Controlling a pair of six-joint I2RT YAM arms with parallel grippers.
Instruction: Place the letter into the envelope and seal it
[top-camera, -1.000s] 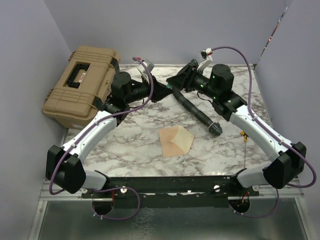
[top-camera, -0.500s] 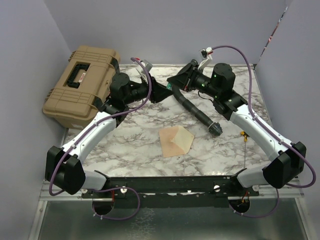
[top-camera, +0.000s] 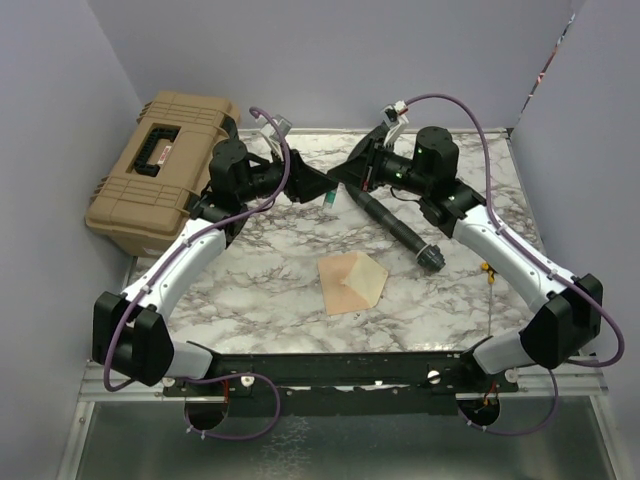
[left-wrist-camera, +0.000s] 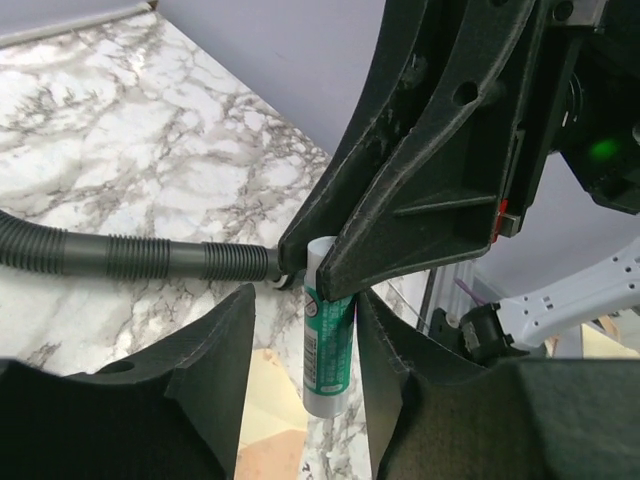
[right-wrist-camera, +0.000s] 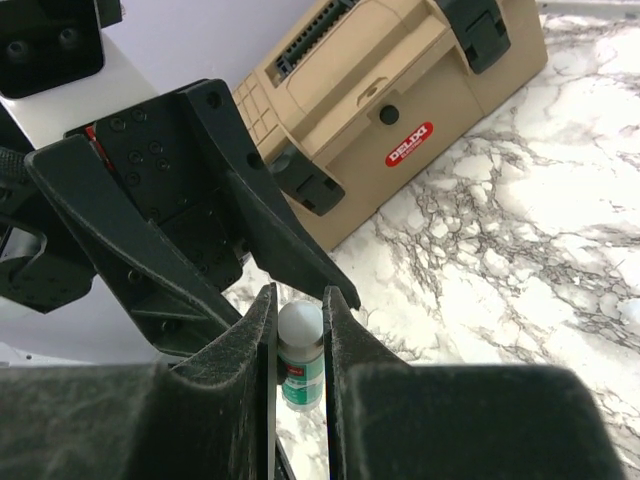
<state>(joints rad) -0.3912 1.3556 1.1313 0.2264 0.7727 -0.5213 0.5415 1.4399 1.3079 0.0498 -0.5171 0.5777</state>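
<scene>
Tabletop (top-camera: 250, 290) bears the envelope (top-camera: 345, 288), cream flap open; no separate letter shows, so I judge it inside, sealing left. My right gripper (right-wrist-camera: 300, 310) pinches the glue stick (right-wrist-camera: 300, 335); my left gripper (left-wrist-camera: 300, 325) gapes around it.

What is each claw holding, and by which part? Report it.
The right claw grips the green-and-white glue stick by one white end. The left claw stands open around its body, holding nothing.
</scene>
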